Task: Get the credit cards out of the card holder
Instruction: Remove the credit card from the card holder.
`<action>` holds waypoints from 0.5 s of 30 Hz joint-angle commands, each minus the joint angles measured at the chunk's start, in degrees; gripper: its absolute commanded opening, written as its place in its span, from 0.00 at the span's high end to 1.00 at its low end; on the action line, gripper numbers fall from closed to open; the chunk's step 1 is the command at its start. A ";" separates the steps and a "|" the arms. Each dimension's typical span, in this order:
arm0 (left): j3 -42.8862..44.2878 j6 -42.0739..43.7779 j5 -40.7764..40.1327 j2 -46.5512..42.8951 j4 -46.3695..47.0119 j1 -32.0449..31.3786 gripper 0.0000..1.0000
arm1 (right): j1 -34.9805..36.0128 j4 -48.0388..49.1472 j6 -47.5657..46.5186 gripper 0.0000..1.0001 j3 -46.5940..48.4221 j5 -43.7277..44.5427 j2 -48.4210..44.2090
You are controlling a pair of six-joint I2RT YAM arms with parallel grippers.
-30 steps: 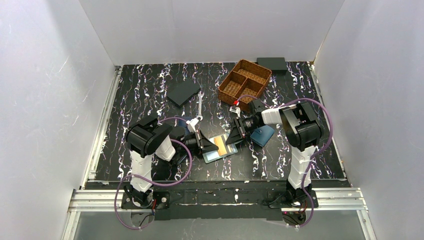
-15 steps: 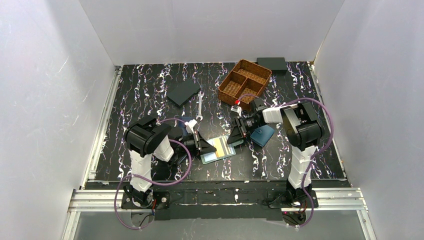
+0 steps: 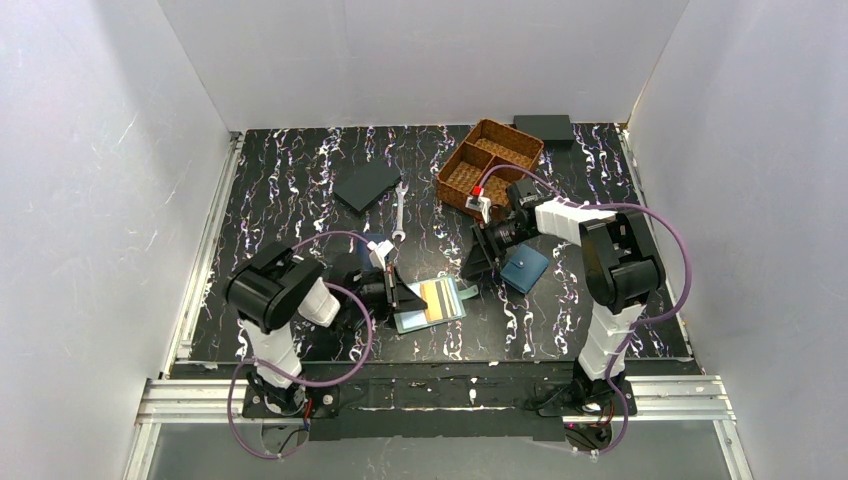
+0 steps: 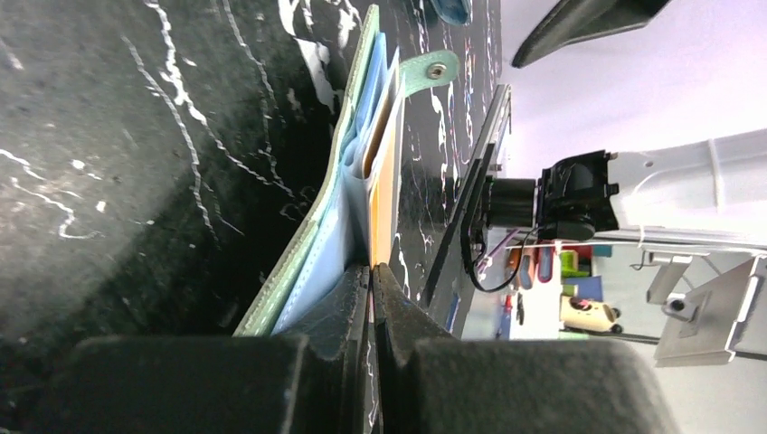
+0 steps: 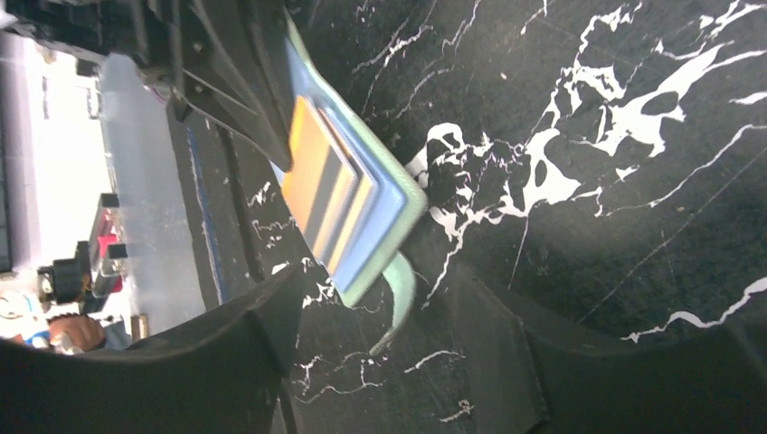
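1. The card holder lies open on the black marbled table, near its front edge and between the two arms.
2. The credit cards sit in its pale slotted interior, a tan-golden one and a dark one overlapping. Their long edges stick out past the pockets.
3. The left gripper is low over the holder's left half. From its wrist camera I see the fingers pinched close together inside the holder, with the pale blue lining and the orange card edge running into the narrow gap.
4. The right gripper is off the holder's right end with its fingers spread wide and grasping nothing. In its wrist view the mint snap tab lies on the table in the gap between them; I cannot tell whether either finger touches it.
5. A blue wallet lies just beside the right gripper, on its far side from the holder.
6. Further back are a woven basket with compartments, a wrench and a dark flat square.
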 commanded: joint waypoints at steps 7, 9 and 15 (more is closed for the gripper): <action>-1.07 18.88 -3.35 -15.35 -16.07 -4.36 1.00 | 0.75 -7.03 -10.01 0.19 2.05 1.38 0.54; -1.45 20.52 -4.21 -16.75 -16.28 -5.10 1.00 | 1.36 -7.83 -11.28 0.18 2.09 0.41 0.75; -2.02 22.15 -5.15 -18.23 -16.47 -5.64 1.00 | 4.23 -17.46 -21.22 0.22 4.80 -3.84 3.15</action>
